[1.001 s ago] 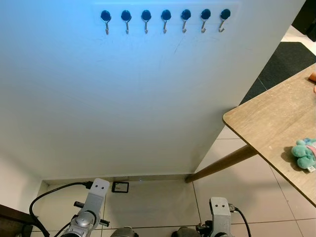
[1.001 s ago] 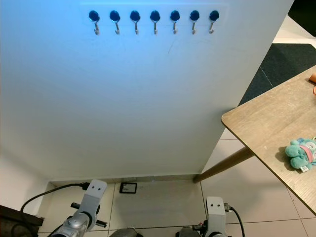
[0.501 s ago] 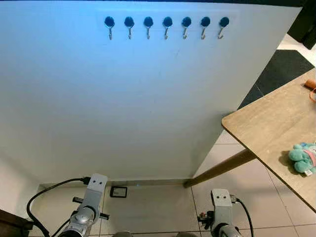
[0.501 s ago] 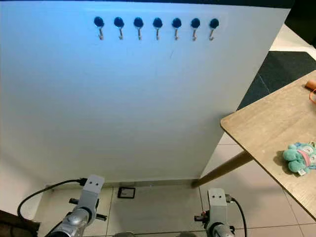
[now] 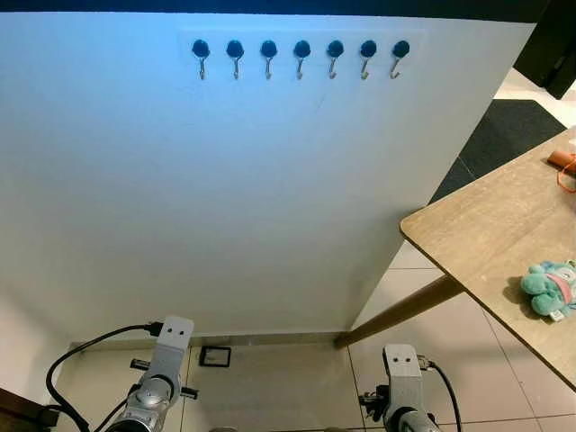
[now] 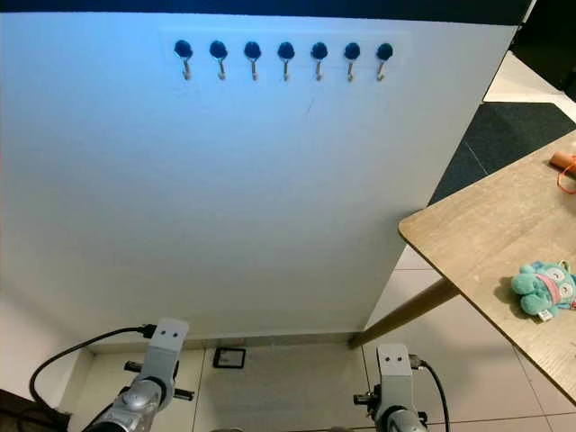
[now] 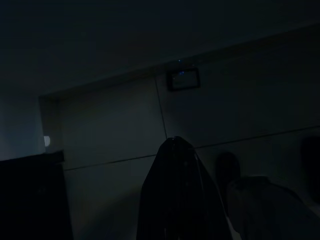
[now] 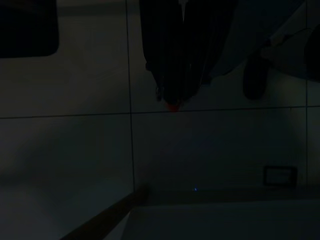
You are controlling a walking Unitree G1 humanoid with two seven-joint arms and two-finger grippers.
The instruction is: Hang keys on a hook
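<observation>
Both arms still hang idle.

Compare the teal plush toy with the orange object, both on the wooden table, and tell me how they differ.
The teal plush toy is rounded, soft-looking and almost fully in frame; the orange object is cut off by the picture's edge, so its shape is unclear. The plush toy lies nearer the robot; the orange object lies farther along, toward the dark mat. The plush toy carries a pink band and a white tag; the orange object trails a thin orange loop. Both rest on the wooden table.
</observation>
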